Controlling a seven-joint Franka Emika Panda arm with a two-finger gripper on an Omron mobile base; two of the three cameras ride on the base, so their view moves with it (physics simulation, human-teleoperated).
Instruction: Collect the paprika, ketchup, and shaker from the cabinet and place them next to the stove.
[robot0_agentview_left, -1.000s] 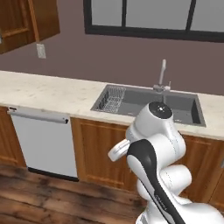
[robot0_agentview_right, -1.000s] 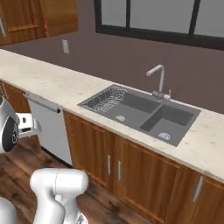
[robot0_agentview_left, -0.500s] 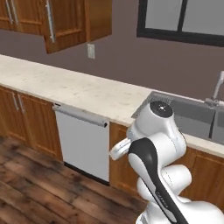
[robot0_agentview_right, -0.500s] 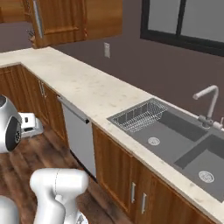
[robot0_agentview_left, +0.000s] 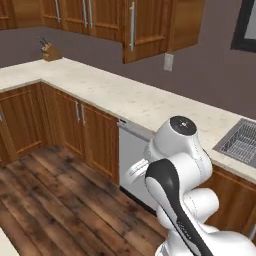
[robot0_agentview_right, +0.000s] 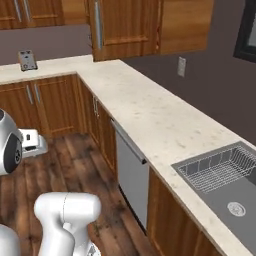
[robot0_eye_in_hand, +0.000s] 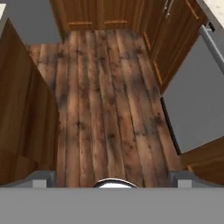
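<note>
The gripper fingers can't be made out, so whether they are spread or closed can't be told. The paprika, ketchup, shaker, doorless cabinet niche and stove can't be located in these frames. The sink (robot0_agentview_right: 227, 187) is being cut off at the right edge of both base views; a wire rack (robot0_agentview_right: 216, 170) is being seen in its near basin. A dark window (robot0_agentview_left: 246, 26) is being clipped at the upper right. The arm (robot0_agentview_left: 177, 170) is being seen folded low in front of the counter, blocking part of the lower cabinets and the grey dishwasher front (robot0_agentview_right: 131, 177) in the left base view. A pale speckled L-shaped countertop (robot0_agentview_right: 150, 115) is running along 2 walls, w/ a bare stretch between corner and sink. A knife block (robot0_agentview_left: 49, 51) is being seen standing on the far leg of the counter, near the wall. Wooden wall cabinets w/ long metal handles (robot0_agentview_left: 132, 26) are hanging above; an outlet (robot0_agentview_left: 168, 62) is being seen on the brown wall beneath them. The wood plank floor (robot0_eye_in_hand: 105, 113) is lying open in the hand view, bounded by wooden base cabinets on several sides and the dishwasher panel at the right.
</note>
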